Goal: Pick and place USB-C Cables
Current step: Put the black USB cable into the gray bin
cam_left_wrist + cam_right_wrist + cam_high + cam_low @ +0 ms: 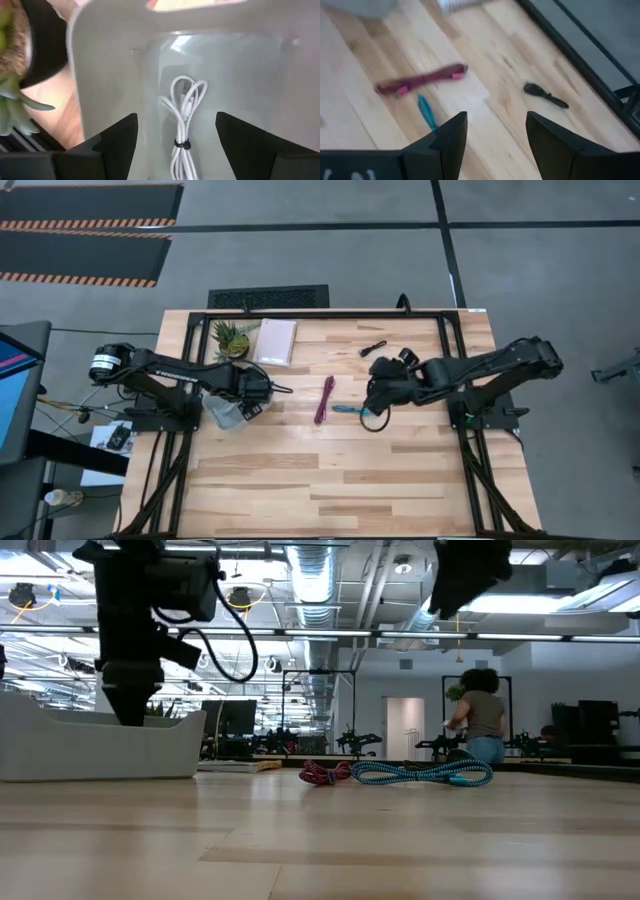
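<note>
White cable is in the tray; three more wait on the table.

My left gripper hangs over the pale tray near the table's left edge, fingers spread, the white cable lying loose on the floor below, so I judge it delivered. My right gripper hovers empty and spread mid-table above the teal cable, magenta cable beside it, black cable nearer the far edge.

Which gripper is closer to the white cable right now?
Left. The left gripper is open directly over the white cable lying in the tray. The right gripper is across the table, beside the teal cable.
</note>
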Tool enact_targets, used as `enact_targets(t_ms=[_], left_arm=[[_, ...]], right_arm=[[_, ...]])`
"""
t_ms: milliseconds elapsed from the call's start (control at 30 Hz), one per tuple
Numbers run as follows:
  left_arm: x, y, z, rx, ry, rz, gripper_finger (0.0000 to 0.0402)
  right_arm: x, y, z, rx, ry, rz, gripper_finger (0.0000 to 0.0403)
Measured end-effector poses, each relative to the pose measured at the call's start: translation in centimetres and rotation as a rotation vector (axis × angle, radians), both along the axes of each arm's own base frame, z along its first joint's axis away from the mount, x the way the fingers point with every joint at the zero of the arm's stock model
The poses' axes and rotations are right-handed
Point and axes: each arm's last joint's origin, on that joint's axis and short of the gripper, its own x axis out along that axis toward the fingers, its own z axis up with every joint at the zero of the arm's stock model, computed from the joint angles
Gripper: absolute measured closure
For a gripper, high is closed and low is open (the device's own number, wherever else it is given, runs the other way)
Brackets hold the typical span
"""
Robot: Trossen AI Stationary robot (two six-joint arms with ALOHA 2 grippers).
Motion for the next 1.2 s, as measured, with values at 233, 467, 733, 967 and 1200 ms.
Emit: enact_targets(t_ms=[233, 467, 733, 967, 1200], left_arm=[[0.2, -0.3, 1.4, 0.000, 0.015, -0.047, 0.0143], [0.4, -0.8, 3.0, 0.003, -0.011, -0.070, 0.0143], [-0.7, -1.4, 5.1, 0.007, -0.142, -0.075, 0.0143], [-2.6, -1.8, 7.7, 0.032, -0.324, -0.063, 0.0143], [-3.4, -1.9, 10.0, 0.017, -0.568, -0.058, 0.0143]], right_arm=[[3.3, 0.8, -5.3, 0.048, 0.291, 0.150, 0.0177], [6.3, -1.5, -10.8, 0.133, 0.521, 0.245, 0.0177], [8.7, -5.8, -14.4, 0.289, 0.504, 0.298, 0.0177], [8.2, -7.7, -13.8, 0.280, 0.530, 0.361, 0.0177], [5.9, -15.0, -10.5, 0.238, 0.428, 0.235, 0.0177]])
